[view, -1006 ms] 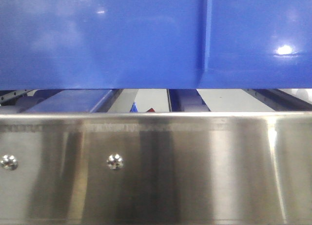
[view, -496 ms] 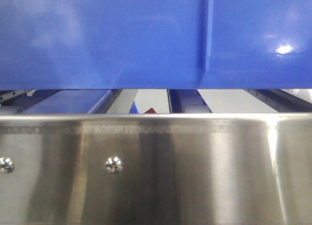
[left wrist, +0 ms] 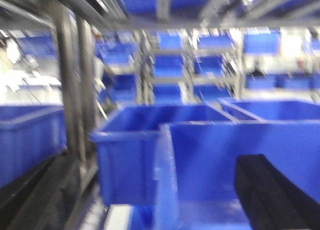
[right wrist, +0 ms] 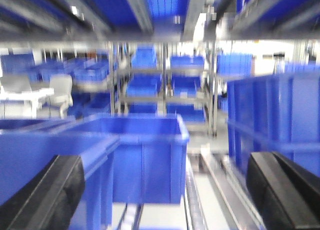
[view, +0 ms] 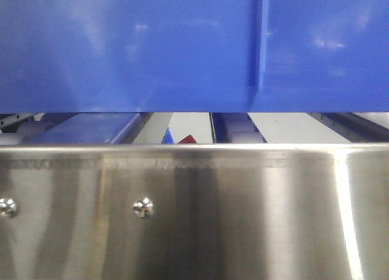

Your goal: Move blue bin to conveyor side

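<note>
Though blur hides how far the left gripper (left wrist: 260, 190) spreads, the right gripper (right wrist: 165, 200) gapes wide, empty; the blue bin (left wrist: 210, 155) fills the lower centre, just beside the left finger.

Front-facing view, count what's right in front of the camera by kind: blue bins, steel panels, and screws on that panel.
Blue bin: 1
Steel panel: 1
Screws: 2
Total: 4
</note>
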Action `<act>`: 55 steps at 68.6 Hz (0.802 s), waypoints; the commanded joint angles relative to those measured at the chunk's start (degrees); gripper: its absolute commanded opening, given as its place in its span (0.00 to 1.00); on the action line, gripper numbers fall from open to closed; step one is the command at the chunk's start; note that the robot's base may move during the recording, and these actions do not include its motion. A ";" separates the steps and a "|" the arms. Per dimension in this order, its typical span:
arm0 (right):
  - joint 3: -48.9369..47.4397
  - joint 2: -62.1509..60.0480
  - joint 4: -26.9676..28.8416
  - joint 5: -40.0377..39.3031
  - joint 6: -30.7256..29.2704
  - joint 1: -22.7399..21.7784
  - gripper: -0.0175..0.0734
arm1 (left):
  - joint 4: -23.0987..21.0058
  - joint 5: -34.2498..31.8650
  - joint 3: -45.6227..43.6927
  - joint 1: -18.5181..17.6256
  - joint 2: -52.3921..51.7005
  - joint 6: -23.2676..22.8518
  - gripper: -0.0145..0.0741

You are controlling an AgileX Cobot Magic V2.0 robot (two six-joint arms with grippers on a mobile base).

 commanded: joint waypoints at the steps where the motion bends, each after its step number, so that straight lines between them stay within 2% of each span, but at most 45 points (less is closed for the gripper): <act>1: -2.95 3.67 -0.14 0.70 -0.54 0.08 0.81 | -1.91 2.07 -3.49 -1.18 4.36 0.14 0.78; 7: -7.91 7.50 -0.14 4.97 -0.54 1.95 0.81 | -3.68 7.34 -8.59 -1.77 9.75 0.14 0.78; 14: -16.08 13.42 -0.14 13.89 -0.54 4.91 0.81 | -4.11 14.78 -15.26 -1.90 16.11 0.14 0.78; 29: -34.82 27.01 -0.14 31.98 -0.54 9.80 0.81 | -4.11 23.09 -25.57 -3.46 26.32 0.14 0.78; 39: -47.00 37.10 -0.03 44.91 0.59 11.05 0.81 | -4.11 29.11 -31.47 -3.46 32.18 0.14 0.78; 55: -59.41 48.46 -0.03 58.10 5.15 11.05 0.81 | -3.48 39.09 -41.68 -3.46 42.39 0.23 0.78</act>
